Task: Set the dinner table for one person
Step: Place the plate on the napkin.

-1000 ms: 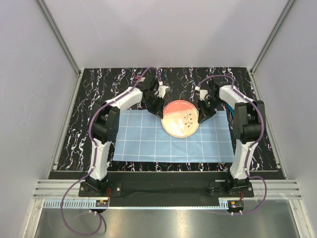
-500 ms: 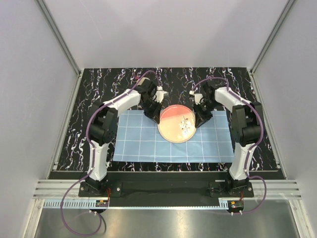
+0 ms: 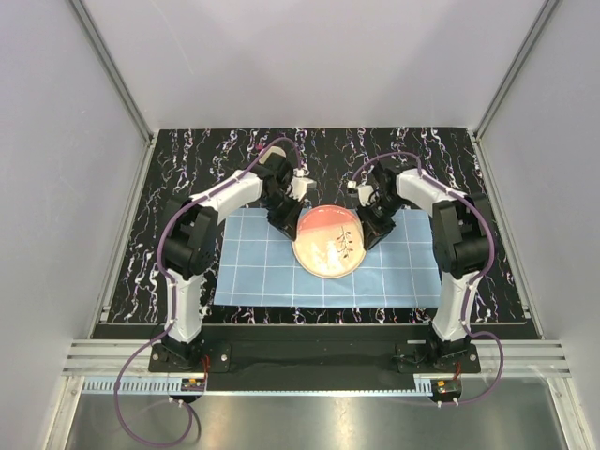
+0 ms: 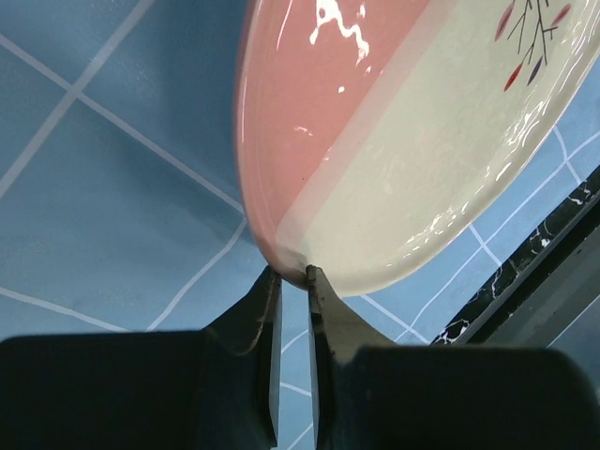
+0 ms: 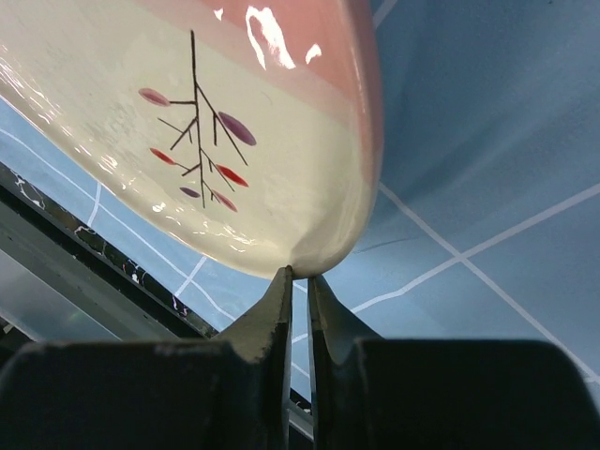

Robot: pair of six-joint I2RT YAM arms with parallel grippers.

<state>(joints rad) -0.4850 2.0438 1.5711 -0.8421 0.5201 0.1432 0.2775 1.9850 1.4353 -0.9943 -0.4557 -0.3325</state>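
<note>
A round pink-and-cream plate (image 3: 329, 242) with a small twig drawing hangs above the light-blue checked mat (image 3: 253, 267) on the black marbled dinner table (image 3: 159, 234). My left gripper (image 3: 289, 217) is shut on the plate's left rim, my right gripper (image 3: 370, 223) on its right rim. In the left wrist view the plate (image 4: 403, 141) fills the top, its rim pinched between my left gripper (image 4: 293, 274) tips. In the right wrist view the plate (image 5: 187, 141) rim is pinched in my right gripper (image 5: 300, 274) tips above the mat (image 5: 487, 169).
The mat (image 4: 112, 187) covers the middle of the table. Grey enclosure walls and metal frame posts (image 3: 112, 75) stand round the table on three sides. The arm bases sit on the black rail (image 3: 309, 352) at the near edge.
Both arms have carried the plate leftward and toward the near edge, over the mat's middle. Both grips have stayed shut on its rim.
</note>
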